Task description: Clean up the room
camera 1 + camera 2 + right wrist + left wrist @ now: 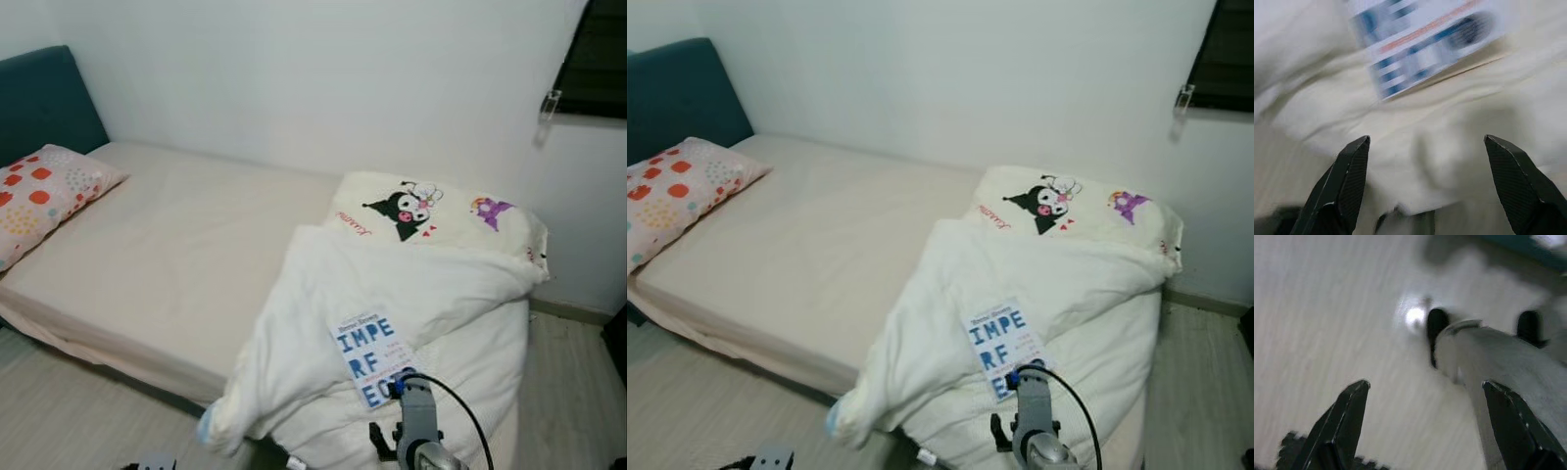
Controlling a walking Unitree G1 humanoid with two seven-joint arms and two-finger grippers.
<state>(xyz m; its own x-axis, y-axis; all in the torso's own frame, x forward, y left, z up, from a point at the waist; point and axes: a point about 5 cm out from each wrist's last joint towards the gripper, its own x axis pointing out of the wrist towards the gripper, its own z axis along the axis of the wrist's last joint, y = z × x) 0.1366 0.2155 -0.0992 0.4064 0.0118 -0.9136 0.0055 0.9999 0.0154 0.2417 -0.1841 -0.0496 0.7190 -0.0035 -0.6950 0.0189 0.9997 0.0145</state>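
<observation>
My right gripper (1425, 186) hangs with fingers spread wide over the heaped white duvet (392, 304) at the bed's (176, 255) foot end, a blue-lettered magazine (370, 359) lying on top. My left gripper (1425, 426), jaws also apart, idles above the floor (1327, 308). I judge the duvet soft, bulky and light, best pinched at a fold; the magazine thin, likely to slide. I count one duvet, one magazine, two pillows.

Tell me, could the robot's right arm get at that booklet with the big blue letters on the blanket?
Probably yes. The right gripper is open, aimed at the white blanket just short of the booklet, with nothing between them.
</observation>
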